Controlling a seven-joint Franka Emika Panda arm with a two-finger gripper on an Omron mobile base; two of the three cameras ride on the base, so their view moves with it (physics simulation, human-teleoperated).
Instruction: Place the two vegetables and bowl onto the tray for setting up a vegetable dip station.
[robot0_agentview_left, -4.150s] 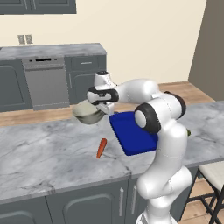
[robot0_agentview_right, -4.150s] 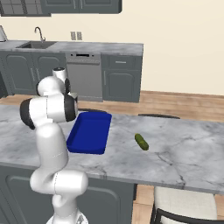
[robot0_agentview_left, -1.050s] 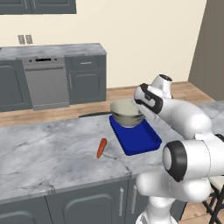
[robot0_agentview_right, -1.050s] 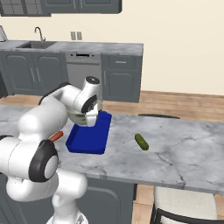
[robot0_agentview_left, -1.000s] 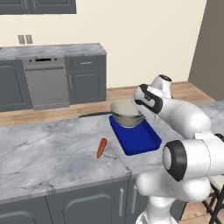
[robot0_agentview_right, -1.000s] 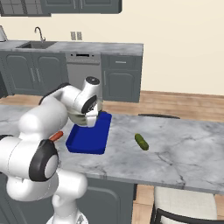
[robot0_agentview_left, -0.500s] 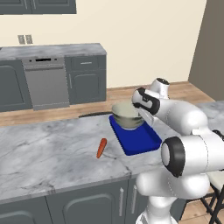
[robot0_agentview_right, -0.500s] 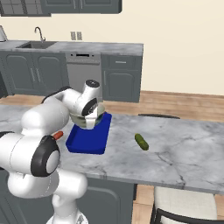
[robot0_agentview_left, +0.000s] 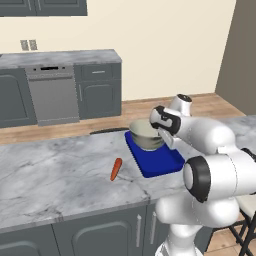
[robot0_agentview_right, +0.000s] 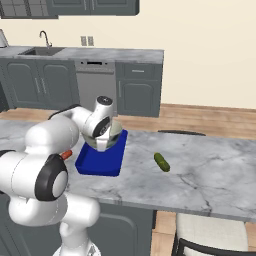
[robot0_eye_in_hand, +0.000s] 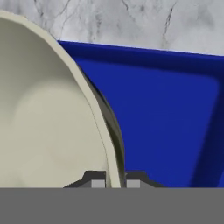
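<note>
My gripper (robot0_agentview_left: 160, 137) is shut on the rim of the silvery-grey bowl (robot0_agentview_left: 144, 134), which is low over the far end of the deep-blue tray (robot0_agentview_left: 161, 162). I cannot tell whether the bowl touches the tray. In the hand view the bowl's pale inside (robot0_eye_in_hand: 43, 127) is on the left, the rim runs between my fingertips (robot0_eye_in_hand: 98, 183), and the tray floor (robot0_eye_in_hand: 166, 118) lies to the right. The orange carrot (robot0_agentview_left: 115, 169) lies on the marble counter left of the tray. The dark green cucumber (robot0_agentview_right: 161, 161) lies on the counter right of the tray (robot0_agentview_right: 100, 163).
The marble island counter (robot0_agentview_left: 45, 175) stretches wide on both sides of the tray. Grey cabinets and a dishwasher (robot0_agentview_left: 52, 92) line the far wall, with a sink (robot0_agentview_right: 42, 49) at the back left. A chair (robot0_agentview_right: 210, 237) stands beyond the counter's near right edge.
The arm carried the bowl from the counter left of the tray to over the tray's far end, then lowered it slightly. Carrot and cucumber have not moved.
</note>
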